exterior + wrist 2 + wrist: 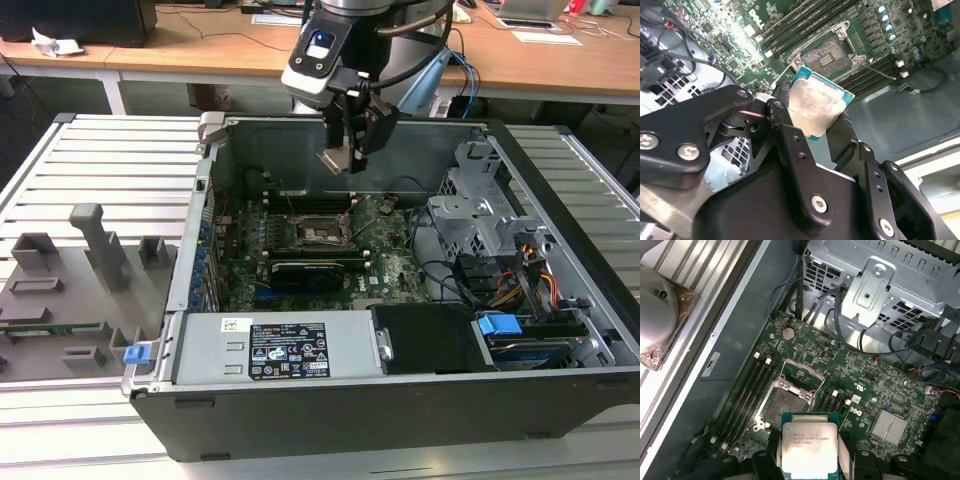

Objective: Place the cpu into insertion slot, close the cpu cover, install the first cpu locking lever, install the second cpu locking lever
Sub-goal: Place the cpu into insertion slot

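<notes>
chip (816, 111) is clamped in the gripper (814, 105), one finger on each of two opposite edges, metal top facing the wrist cameras. Gripper is closed on it, and nothing else touches the chip.

Position: in the air, well above the socket (318, 232) and not yet in it. In the exterior view the chip (334, 160) hangs about level with the case rim and looks tilted, not flat to the board. In the first wrist view it (809, 442) sits between the fingers (846, 456), with the socket (786, 404) just beyond it.

Handling, my read:
- Light, thin and rigid, so it won't flex.
- The metal top is smooth, so an edge pinch could slip if the hold is loose.
- The underside contacts and the socket pins are likely the fragile parts.
- Edges are the right hold. Keep off the underside, no dragging, no pressing.

Socket (827, 51) looks empty and exposed. The cover (801, 371) seems swung up at the socket's far edge, though I can't tell the angle. A thin wire lever (879, 71) sticks out from one corner of the socket, unlatched.

Around the socket:
- Memory slots (747, 390) run along both flanks.
- A long black card (315, 272) lies on the board just on the near side of the socket in the exterior view.
- The drive cage (480, 205) stands towards the exterior view's right of it.
- The open case (330, 420) sits on a slatted surface (110, 160).
</notes>
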Action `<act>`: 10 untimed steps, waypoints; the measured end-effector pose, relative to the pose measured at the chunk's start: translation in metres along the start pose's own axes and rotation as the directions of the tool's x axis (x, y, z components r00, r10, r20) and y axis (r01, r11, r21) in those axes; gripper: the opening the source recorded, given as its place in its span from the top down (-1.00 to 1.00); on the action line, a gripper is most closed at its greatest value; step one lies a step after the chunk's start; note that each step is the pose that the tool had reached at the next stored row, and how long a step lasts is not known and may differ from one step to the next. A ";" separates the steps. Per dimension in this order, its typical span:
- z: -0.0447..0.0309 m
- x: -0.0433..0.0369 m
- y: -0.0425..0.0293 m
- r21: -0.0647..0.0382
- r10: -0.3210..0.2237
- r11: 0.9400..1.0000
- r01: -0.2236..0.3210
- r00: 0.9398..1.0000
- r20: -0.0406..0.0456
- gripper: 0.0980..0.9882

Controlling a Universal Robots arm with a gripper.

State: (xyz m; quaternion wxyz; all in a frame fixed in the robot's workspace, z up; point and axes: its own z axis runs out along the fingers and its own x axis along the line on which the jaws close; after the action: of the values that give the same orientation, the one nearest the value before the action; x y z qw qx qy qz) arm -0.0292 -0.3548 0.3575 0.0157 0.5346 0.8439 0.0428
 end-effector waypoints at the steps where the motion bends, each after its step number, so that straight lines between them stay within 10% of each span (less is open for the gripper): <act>1: 0.0003 0.0000 0.0000 0.000 0.018 1.000 -0.018 1.000 0.002 0.01; 10: 0.0034 -0.0001 -0.0003 -0.002 0.163 0.987 -0.163 0.986 0.014 0.01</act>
State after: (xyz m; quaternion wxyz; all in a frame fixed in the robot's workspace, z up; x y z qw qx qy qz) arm -0.0292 -0.3548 0.3541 0.0183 0.6022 0.7971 0.0408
